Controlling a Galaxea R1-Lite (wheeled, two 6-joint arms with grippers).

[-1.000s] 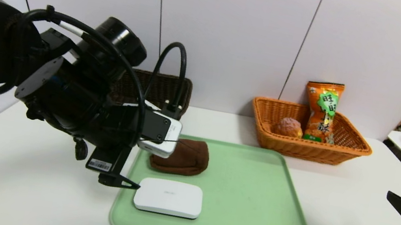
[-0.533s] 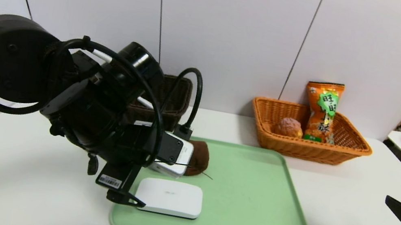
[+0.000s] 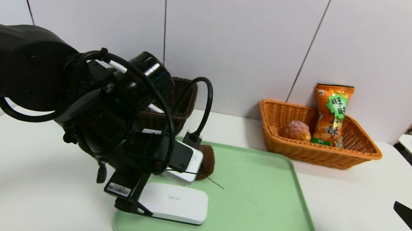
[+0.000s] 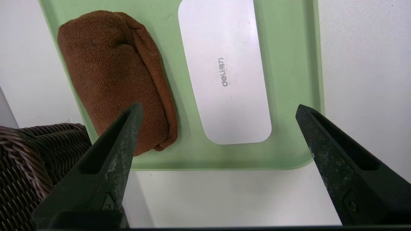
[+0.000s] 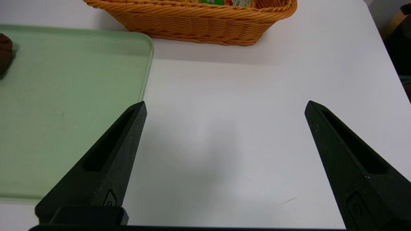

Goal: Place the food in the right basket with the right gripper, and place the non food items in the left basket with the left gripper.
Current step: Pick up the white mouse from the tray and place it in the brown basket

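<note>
L gripper (image 4: pixel 219 110) wide open, nothing held, over tray (image 4: pixel 293 154) w/ white box (image 4: pixel 228 96) & towel (image 4: pixel 112 70).

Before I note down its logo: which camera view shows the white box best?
The left wrist view: it shows most of the box from above, logo facing up, between the open jaws. The head view shows it on the tray, its left end partly hidden by the left gripper. The right wrist view doesn't show it.
</note>
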